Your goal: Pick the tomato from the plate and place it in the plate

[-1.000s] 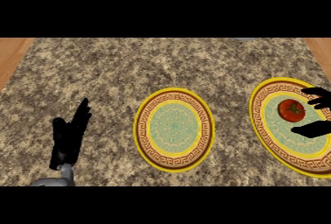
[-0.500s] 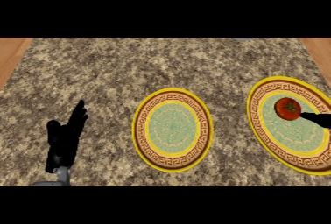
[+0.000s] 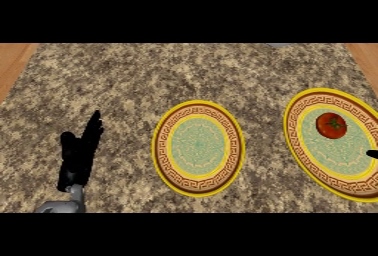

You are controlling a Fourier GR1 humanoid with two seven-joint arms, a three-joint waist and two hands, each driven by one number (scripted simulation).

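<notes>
A red tomato (image 3: pixel 331 125) with a green stem lies on the upper part of the right plate (image 3: pixel 334 159), a yellow-rimmed plate with a patterned brown band, cut off by the view's right edge. A second plate (image 3: pixel 198 147) of the same pattern lies at the middle of the counter with nothing on it. Only a small black tip of my right hand (image 3: pixel 373 154) shows at the right edge, below the tomato and apart from it. My left hand (image 3: pixel 80 155) rests open at the lower left, fingers pointing up, far from both plates.
The counter (image 3: pixel 184 75) is speckled granite, with wooden strips along its far left (image 3: pixel 13 62) and far right (image 3: pixel 365 55) edges.
My right hand has left the tomato and drawn back to the right, almost out of view. The tomato stays on the right plate. The left hand has barely moved.
</notes>
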